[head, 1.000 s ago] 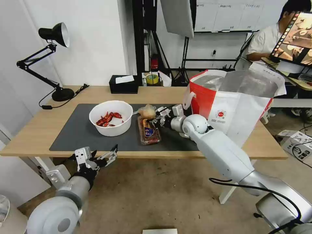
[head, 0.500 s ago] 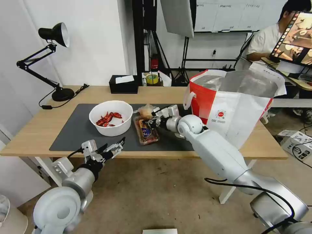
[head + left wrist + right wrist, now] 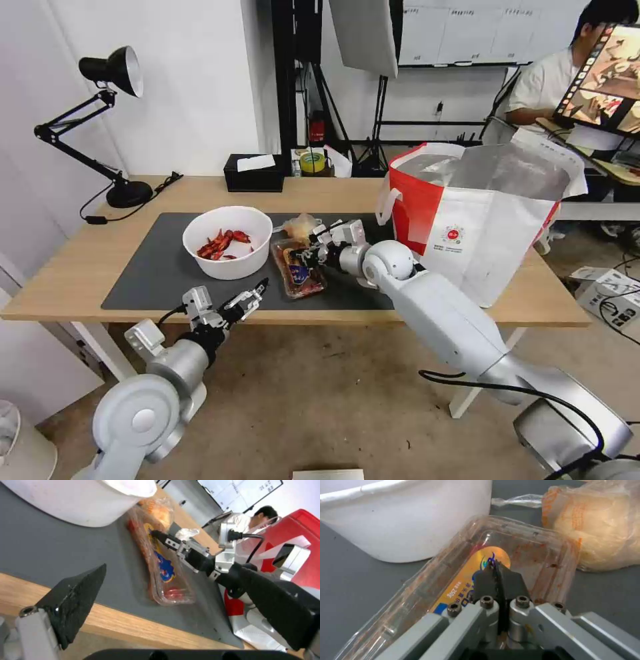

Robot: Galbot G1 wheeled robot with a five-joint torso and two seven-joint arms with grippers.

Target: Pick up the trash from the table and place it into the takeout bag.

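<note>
On the dark mat of the table stands the white bowl with red shells. Beside it lies the clear tray with red scraps, and my right gripper is shut on its lid. The right wrist view shows the fingertips pressed together over the tray's gold label. The small bag of yellowish stuff lies just behind the tray. A crumpled tissue lies past it. The takeout bag stands open at the right. My left gripper hangs open at the table's front edge.
A black tissue box and a tape roll sit at the table's back edge. A black desk lamp stands at the back left corner. A person sits at a screen behind the bag. Cardboard boxes lie on the floor at right.
The right gripper has shifted left toward the bowl, and the clear tray has slid and turned with it. The left gripper has moved right, up to the table's front edge.
</note>
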